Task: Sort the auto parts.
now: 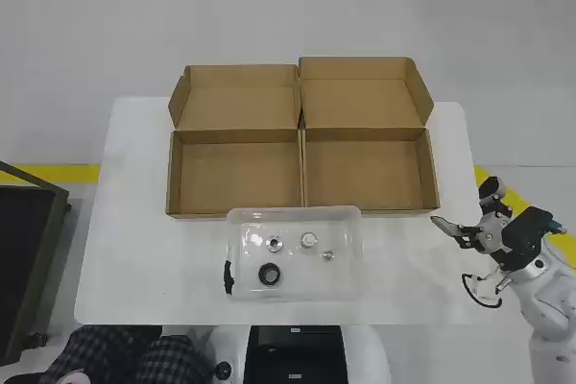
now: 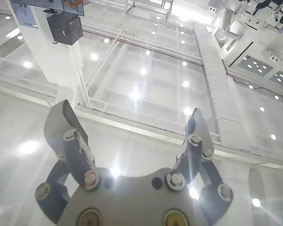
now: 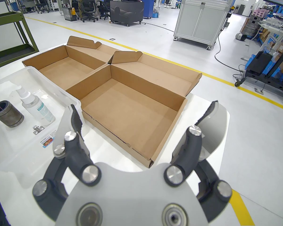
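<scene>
The right claw is hanging spread wide and empty at the top view's right edge, at the edge of the surface, while the left claw is gaping too, gripping nothing and pointing at the ceiling. The auto parts are lying in a clear bin at lower centre: a dark cylinder, a small spray bottle, a round metal part and a tiny metal piece. An open cardboard box and a second box are sitting side by side just above the bin.
</scene>
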`<action>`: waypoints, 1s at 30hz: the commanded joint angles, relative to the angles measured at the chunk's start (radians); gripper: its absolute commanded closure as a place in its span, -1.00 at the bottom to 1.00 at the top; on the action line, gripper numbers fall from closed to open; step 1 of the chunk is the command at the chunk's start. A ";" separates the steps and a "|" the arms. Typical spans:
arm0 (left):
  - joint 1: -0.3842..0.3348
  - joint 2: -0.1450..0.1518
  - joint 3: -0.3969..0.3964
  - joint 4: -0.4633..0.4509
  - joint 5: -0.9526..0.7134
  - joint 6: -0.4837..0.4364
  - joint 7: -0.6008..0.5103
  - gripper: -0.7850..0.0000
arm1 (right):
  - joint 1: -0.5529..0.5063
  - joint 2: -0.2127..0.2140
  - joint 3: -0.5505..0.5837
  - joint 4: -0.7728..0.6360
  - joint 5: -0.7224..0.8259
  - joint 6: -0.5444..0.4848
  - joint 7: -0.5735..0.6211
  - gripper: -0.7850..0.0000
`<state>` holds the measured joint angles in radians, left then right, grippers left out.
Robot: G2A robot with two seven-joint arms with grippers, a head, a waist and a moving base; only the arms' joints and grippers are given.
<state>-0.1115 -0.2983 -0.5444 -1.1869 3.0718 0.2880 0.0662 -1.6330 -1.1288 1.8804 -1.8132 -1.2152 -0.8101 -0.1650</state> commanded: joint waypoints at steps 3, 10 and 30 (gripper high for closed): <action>0.000 0.000 0.000 0.000 0.000 0.000 0.000 -1.00 | 0.000 0.000 0.000 0.000 0.000 0.000 0.000 -1.00; 0.000 0.000 0.000 0.000 0.000 0.000 0.000 -1.00 | 0.000 0.000 0.000 0.000 0.000 0.000 0.000 -1.00; 0.000 0.000 0.000 0.000 0.000 0.000 0.000 -1.00 | 0.063 0.011 -0.195 -0.087 -0.134 -0.026 0.191 -1.00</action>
<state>-0.1115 -0.2983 -0.5444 -1.1869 3.0718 0.2880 0.0662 -1.5703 -1.1185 1.6952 -1.8965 -1.3436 -0.8321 0.0238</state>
